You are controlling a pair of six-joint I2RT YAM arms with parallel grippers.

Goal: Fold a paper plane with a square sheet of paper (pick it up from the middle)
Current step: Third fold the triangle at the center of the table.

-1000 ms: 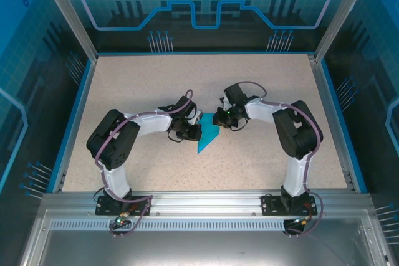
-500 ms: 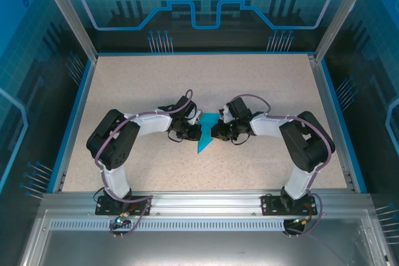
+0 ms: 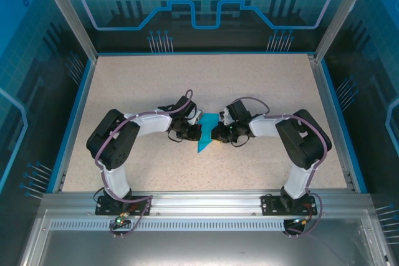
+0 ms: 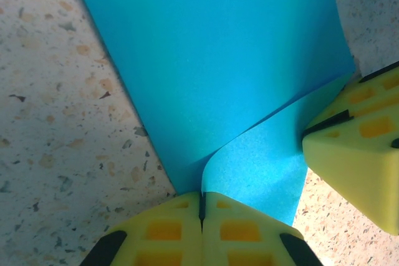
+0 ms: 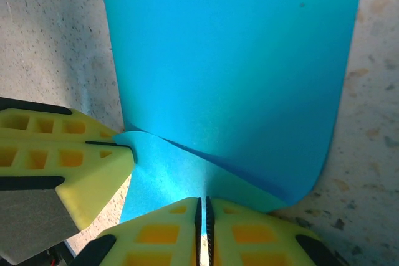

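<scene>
Yellow pads are seen pressed together right at the lens: the left gripper [image 4: 201, 202] is clamped on the near edge of the square sheet of paper [image 4: 218, 60], where one layer curls up into the pinch. Just to its right the right gripper [image 5: 202, 209] is set. In its own wrist view its pads are still slightly open at the paper's edge, and a lifted flap is stretched between the two grippers. A fold in mid-making is judged to be the step in hand, with the plane not yet formed. Next, a matched carry of the held layer across the sheet would be called for, then a press along the crease. Beyond the fingertips the cyan sheet is laid flat with straight side edges. Bare speckled table [image 4: 56, 123] is left open on both sides and farther out for the sweep.
</scene>
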